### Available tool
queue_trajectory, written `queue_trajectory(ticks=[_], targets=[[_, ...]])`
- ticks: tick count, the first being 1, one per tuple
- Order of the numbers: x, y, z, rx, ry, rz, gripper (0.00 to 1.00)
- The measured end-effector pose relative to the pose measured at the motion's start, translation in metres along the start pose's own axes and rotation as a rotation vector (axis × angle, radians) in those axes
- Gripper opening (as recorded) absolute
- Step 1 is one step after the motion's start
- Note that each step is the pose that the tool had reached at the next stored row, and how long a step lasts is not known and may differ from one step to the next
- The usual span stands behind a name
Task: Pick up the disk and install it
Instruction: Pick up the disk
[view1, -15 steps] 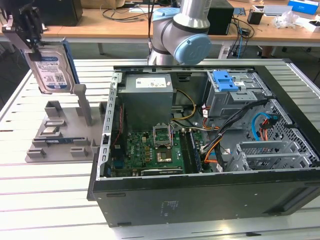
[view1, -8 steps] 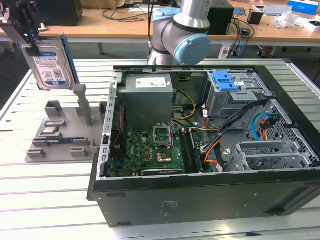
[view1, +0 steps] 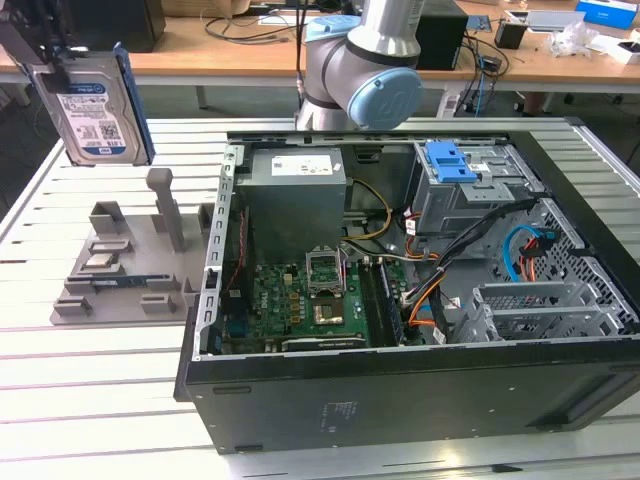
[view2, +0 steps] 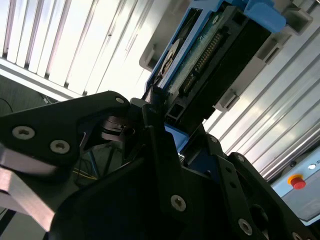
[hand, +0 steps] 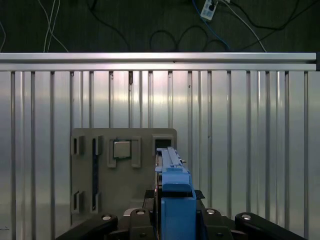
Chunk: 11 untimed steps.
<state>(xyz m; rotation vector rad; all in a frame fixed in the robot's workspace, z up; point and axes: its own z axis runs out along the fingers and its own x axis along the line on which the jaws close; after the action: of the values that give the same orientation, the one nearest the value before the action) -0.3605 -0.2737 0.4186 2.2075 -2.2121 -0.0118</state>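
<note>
Across the slatted metal table (view1: 100, 360) stand a grey holder (view1: 120, 270) and an open computer case (view1: 400, 400); in the upper left of the exterior view the disk (view1: 95, 110) hangs above the holder, its blue frame pinched between the fingers of the gripper (hand: 175, 200). We judge the picking up as done and the installing as not yet done, because the disk is well apart from the drive cage (view1: 450, 205) inside the case. Its white-and-blue label shows barcodes, but the small print we cannot read.

No txt is reading legibly. The disk (view1: 95, 112) is carrying a white/blue barcode label, and the PSU (view1: 297, 172) is showing a white sticker, print too small.
</note>
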Motion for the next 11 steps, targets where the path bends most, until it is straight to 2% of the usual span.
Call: queue_trajectory(ticks=[11], targets=[[0.0001,0.0004,-0.0255,-0.0001,0.0001,0.000,0.36]])
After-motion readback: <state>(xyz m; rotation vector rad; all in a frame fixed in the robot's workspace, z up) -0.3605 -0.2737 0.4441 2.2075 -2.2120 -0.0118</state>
